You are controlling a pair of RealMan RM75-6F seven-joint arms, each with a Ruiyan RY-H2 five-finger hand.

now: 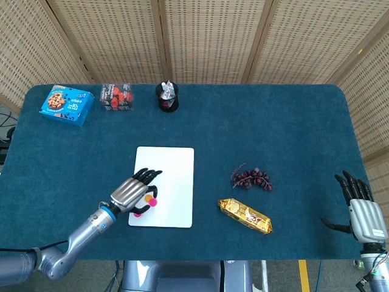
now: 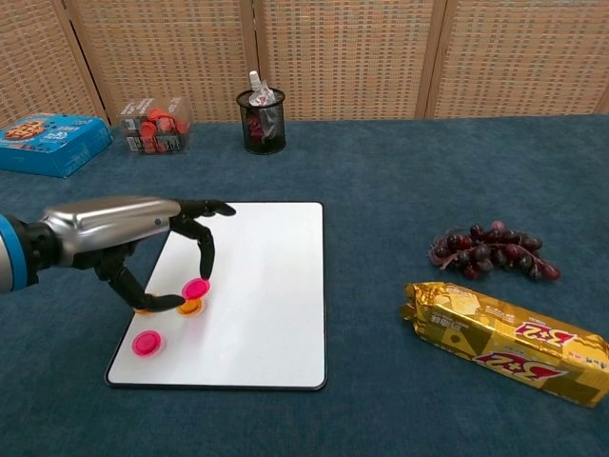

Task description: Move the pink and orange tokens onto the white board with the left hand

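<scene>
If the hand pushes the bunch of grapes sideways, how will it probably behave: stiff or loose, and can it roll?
The bunch of grapes looks like many small round berries on thin stems, so it would probably flex and drag unevenly rather than slide as one stiff piece. It lies low and spread on the blue cloth, so the whole bunch is unlikely to roll, though a loose berry might.
</scene>
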